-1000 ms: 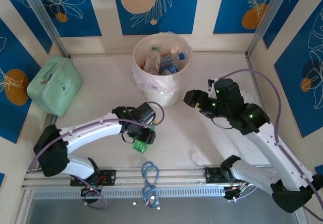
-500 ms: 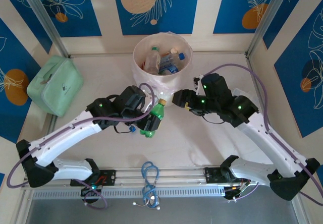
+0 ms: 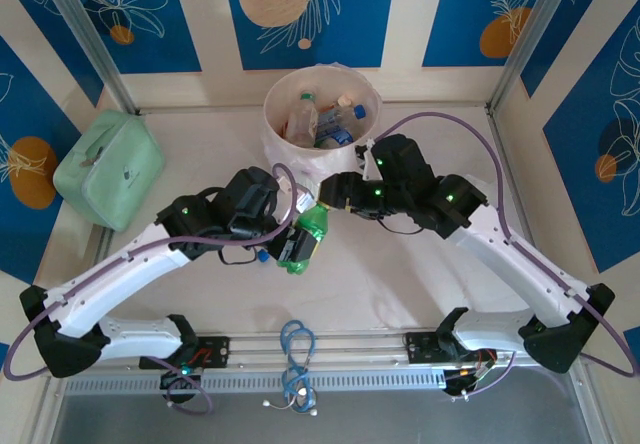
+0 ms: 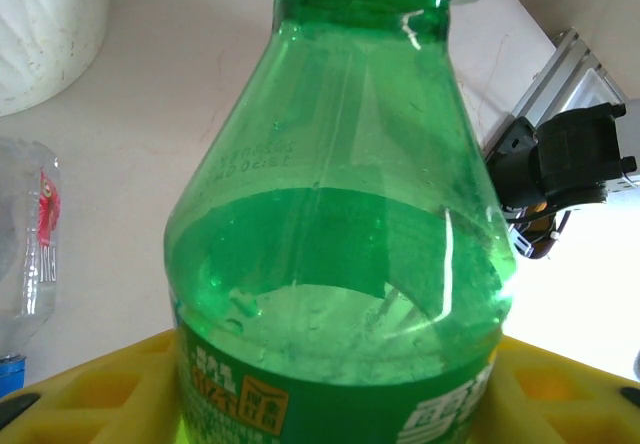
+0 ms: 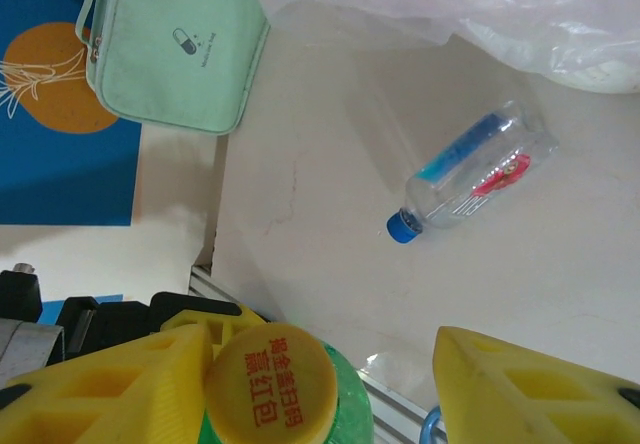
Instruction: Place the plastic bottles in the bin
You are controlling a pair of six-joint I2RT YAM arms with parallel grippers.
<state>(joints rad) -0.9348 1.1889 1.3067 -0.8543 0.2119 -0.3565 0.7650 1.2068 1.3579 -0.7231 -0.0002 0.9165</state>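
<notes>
A green plastic bottle [image 3: 303,236] with a yellow cap [image 5: 272,379] hangs tilted above the table in front of the bin [image 3: 278,94]. My left gripper [image 3: 283,240] is shut on its labelled lower body [image 4: 330,264], a yellow finger [image 4: 90,389] on each side. My right gripper [image 3: 336,192] stands open round the cap: the left finger [image 5: 110,379] is against it, the right finger [image 5: 540,384] well apart. A clear bottle [image 5: 470,179] with a blue cap lies on the table beneath my left arm. Several bottles [image 3: 322,119] lie in the bin.
A mint-green soft case [image 3: 108,169] sits at the back left. A blue cable [image 3: 297,359] is coiled on the front rail. The bin's liner [image 5: 480,4] hangs down its side close to the lying clear bottle. Patterned walls close in the back and both sides.
My left arm has carried the green bottle up and toward the bin. My right arm has swung left to the bottle's cap, and its jaws have narrowed.
</notes>
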